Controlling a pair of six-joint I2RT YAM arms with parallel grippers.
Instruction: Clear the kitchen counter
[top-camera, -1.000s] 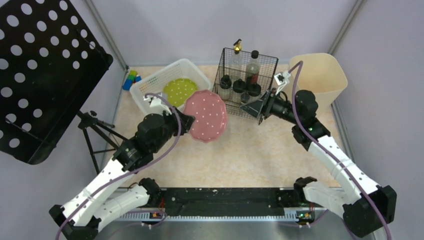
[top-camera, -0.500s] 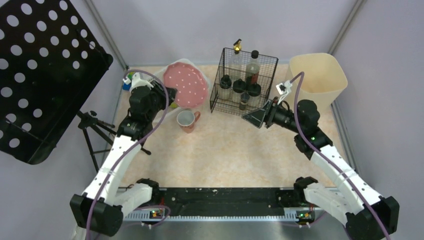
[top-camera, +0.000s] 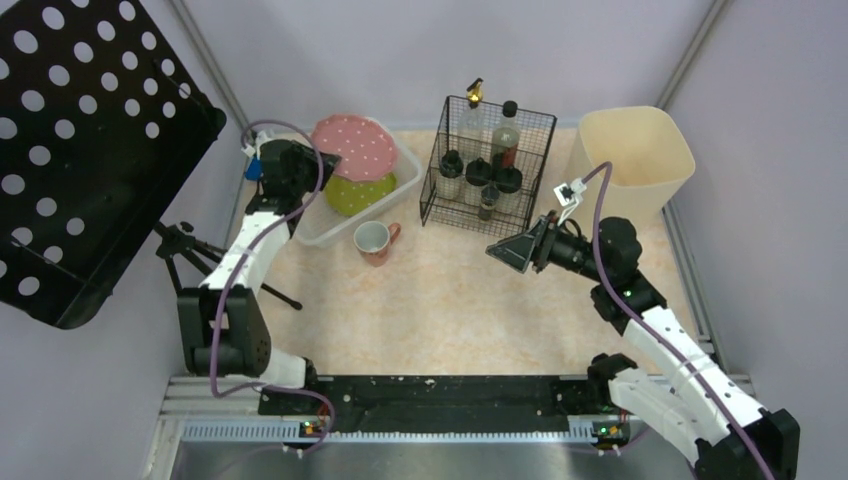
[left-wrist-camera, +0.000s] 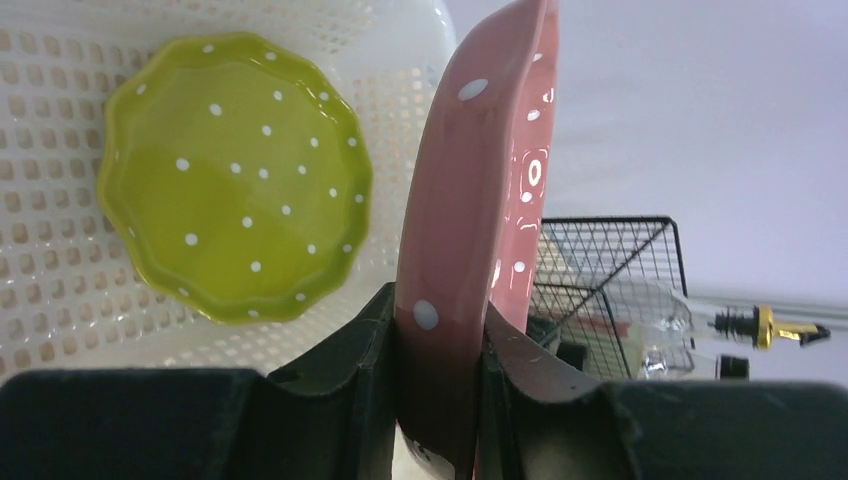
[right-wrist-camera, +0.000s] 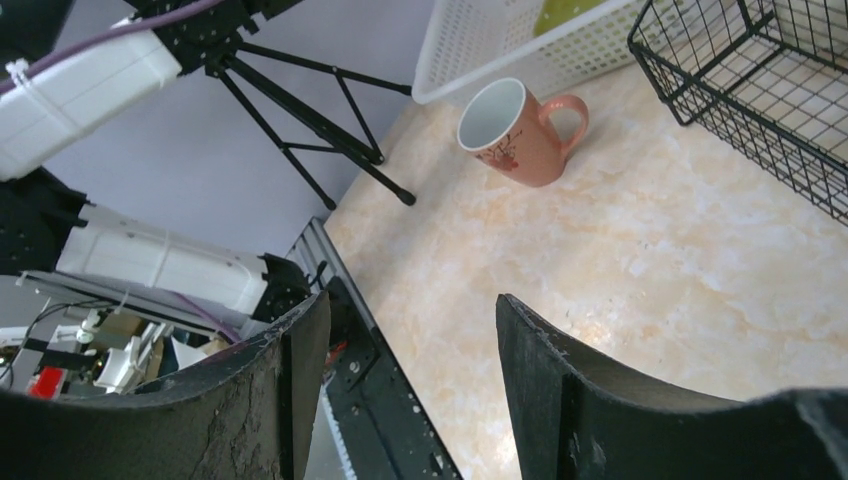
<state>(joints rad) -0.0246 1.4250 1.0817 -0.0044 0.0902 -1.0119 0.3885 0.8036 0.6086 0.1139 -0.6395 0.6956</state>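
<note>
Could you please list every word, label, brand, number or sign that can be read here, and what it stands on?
No text can be read in any view.
mug: a small red print on its side, too blurred to read.
bottles in the wire basket: any labels are too small to read.
pink plate and green plate: white dots only, no writing.

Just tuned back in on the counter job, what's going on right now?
The left gripper is clamped on the rim of the pink dotted plate, holding it over the white basket, where the green plate lies. The right gripper is open and empty above the kitchen counter. The pink mug stands on the counter beside the basket, not yet picked up.
</note>
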